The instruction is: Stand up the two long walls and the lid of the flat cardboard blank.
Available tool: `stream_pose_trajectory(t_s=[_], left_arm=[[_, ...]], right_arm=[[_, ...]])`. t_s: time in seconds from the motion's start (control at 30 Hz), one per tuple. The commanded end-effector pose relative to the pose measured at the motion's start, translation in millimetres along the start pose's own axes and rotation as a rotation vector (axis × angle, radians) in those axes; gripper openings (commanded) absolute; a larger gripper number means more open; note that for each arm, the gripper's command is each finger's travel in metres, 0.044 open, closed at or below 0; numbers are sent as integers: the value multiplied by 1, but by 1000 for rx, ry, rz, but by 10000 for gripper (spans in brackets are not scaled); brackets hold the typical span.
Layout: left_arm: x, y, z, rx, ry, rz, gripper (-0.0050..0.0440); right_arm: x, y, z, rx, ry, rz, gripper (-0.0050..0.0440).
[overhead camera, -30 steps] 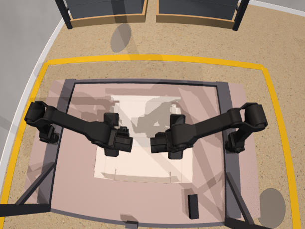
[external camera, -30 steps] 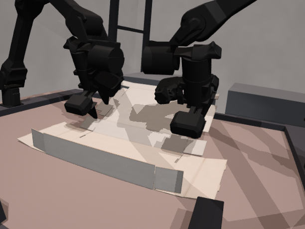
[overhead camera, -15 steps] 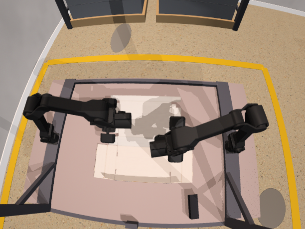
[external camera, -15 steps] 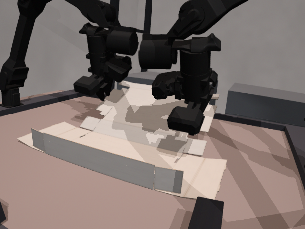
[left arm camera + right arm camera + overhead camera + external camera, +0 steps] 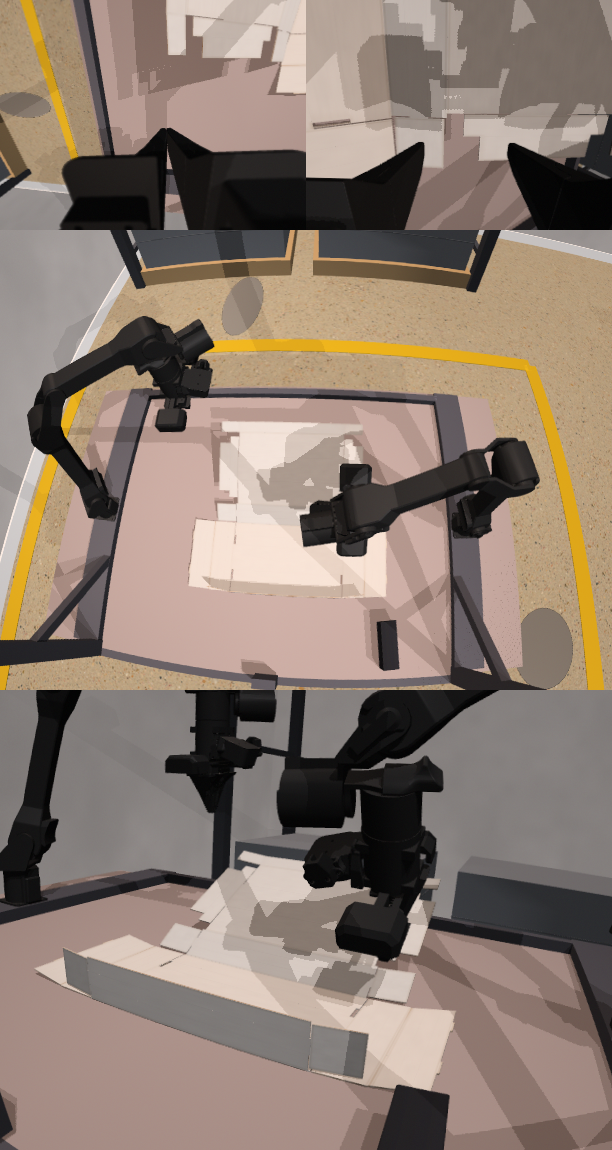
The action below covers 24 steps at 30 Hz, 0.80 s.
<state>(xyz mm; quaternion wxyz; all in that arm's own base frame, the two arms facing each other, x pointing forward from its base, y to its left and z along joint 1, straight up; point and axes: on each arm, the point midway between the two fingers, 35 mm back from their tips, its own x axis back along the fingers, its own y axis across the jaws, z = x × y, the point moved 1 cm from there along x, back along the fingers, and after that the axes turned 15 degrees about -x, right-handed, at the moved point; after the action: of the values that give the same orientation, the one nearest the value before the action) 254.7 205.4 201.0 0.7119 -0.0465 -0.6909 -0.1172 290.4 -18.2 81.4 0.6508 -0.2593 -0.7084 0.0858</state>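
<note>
1. Walls: plain grey (image 5: 500, 790), diagonal shadow bands across.
2. Floor: tan, speckled (image 5: 400, 315); yellow stripe (image 5: 350, 347) (image 5: 50, 82) running along it, turning a corner in the top view.
3. Far side: two dark panels (image 5: 215, 247) (image 5: 395, 250), wood-coloured edging, dark posts (image 5: 131, 262) (image 5: 484, 262) alongside.
4. Exterior view: long grey box form (image 5: 530, 895) near wall.
5. Table: pinkish top (image 5: 160, 580) (image 5: 150, 1090) (image 5: 225, 115), dark frame (image 5: 465, 530) (image 5: 500, 937) (image 5: 95, 75).
6. Light: hard-edged, overlapping shadows on tabletop and floor.
</note>
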Motion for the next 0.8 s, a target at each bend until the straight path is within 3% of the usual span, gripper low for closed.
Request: stream_pose_trajectory(t_s=[0.0, 0.2, 0.3, 0.5, 0.57, 0.67, 0.77], left_arm=[[28, 12, 20, -23, -68, 29, 0], [31, 14, 26, -23, -79, 33, 0], [27, 18, 23, 20, -119, 22, 70], [7, 29, 17, 246, -324, 15, 214], [7, 29, 17, 246, -324, 15, 214], [1, 38, 13, 326, -421, -4, 278], [-3, 42, 12, 383, -489, -8, 278]], right_arm=[[5, -1, -3, -12, -13, -10, 290], [5, -1, -3, -12, -13, -10, 290], [5, -1, -3, -12, -13, -10, 290], [5, -1, -3, -12, -13, -10, 290], [5, -1, -3, -12, -13, -10, 290], [5, -1, -3, -12, -13, -10, 290], [5, -1, -3, -12, -13, -10, 290]])
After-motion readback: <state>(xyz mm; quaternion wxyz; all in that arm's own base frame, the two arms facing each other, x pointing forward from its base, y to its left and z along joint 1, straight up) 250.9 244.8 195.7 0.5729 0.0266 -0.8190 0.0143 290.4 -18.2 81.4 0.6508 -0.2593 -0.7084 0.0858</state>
